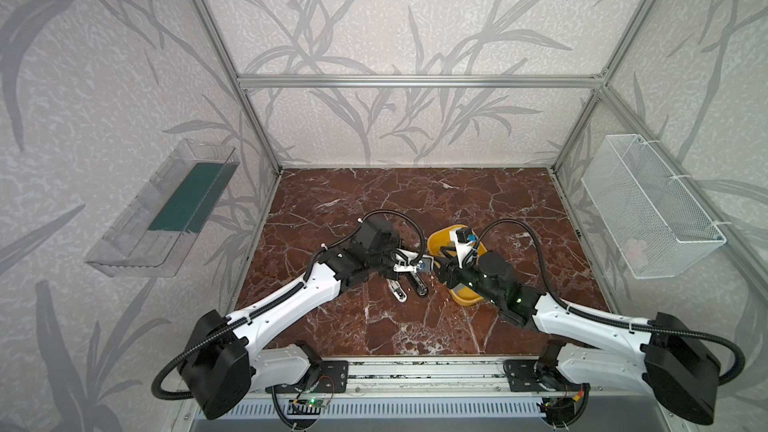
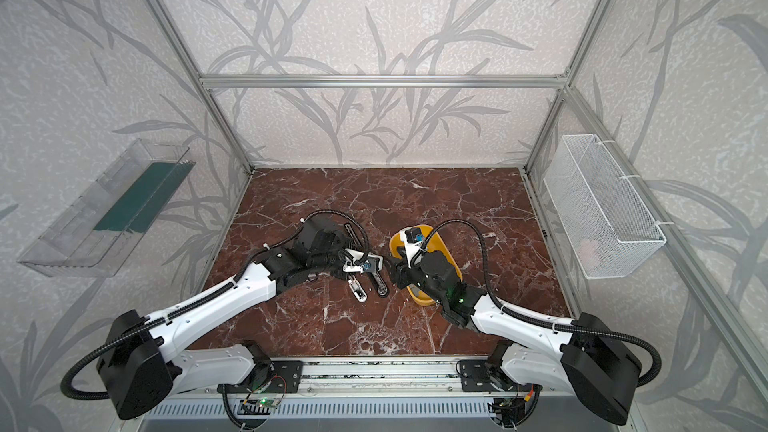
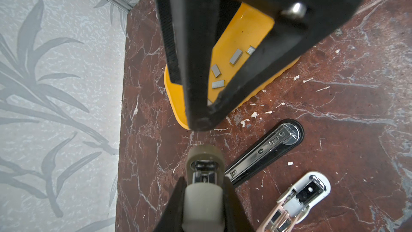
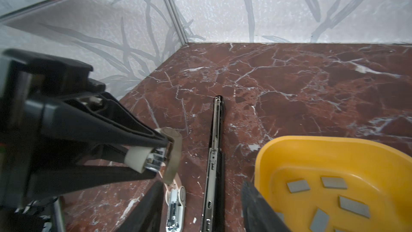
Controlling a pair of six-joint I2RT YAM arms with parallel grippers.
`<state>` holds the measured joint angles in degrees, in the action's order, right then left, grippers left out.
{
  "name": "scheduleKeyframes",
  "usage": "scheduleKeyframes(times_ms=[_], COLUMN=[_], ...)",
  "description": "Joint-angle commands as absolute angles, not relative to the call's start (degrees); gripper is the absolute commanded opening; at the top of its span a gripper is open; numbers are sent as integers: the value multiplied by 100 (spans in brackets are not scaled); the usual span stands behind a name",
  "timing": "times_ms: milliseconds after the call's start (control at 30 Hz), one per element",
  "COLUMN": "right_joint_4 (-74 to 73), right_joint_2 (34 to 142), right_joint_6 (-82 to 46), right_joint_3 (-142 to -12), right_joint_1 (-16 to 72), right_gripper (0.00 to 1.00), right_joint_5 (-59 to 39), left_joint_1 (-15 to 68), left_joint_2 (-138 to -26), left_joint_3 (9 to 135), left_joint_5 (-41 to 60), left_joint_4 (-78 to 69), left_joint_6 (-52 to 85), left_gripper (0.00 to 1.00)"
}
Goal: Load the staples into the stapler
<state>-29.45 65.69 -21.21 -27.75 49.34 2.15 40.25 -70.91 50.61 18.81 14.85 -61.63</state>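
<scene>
Left gripper [image 3: 204,197] is clamped on the beige stapler [image 3: 204,164]. Right gripper [image 4: 201,185] has its jaws partly apart and empty, beside the yellow tray [image 4: 278,152] where the staples [image 4: 297,185] lie. Risks: a flat strip could slip or snap when pinched, and the grippers are close enough to collide.

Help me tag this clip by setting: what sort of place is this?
Likely a robot test cell, not a real office: an aluminium frame with wallpapered panels boxes in a marble-look tabletop; left arm and right arm mount on a front rail.
</scene>
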Motion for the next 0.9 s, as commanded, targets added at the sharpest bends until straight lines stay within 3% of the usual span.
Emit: scheduleKeyframes(times_ms=[0, 433, 867], right_joint_4=[-3437, -3029, -2414], right_joint_2=[6636, 7076, 7240], right_joint_6=[-2090, -2421, -2602], right_joint_3=[-2750, -2951, -3168], right_joint_1=[4921, 4922, 4907], right_gripper=[54, 50, 31], right_joint_5=[-280, 91, 607], left_joint_1=[4119, 4184, 4184], left_joint_2=[-6968, -6949, -6756], left_joint_3=[5008, 5027, 4987], left_joint_5=[2093, 2034, 2418], left_joint_4=[1389, 1336, 1430], left_joint_6=[-6130, -6038, -6112], left_gripper=[0, 0, 0])
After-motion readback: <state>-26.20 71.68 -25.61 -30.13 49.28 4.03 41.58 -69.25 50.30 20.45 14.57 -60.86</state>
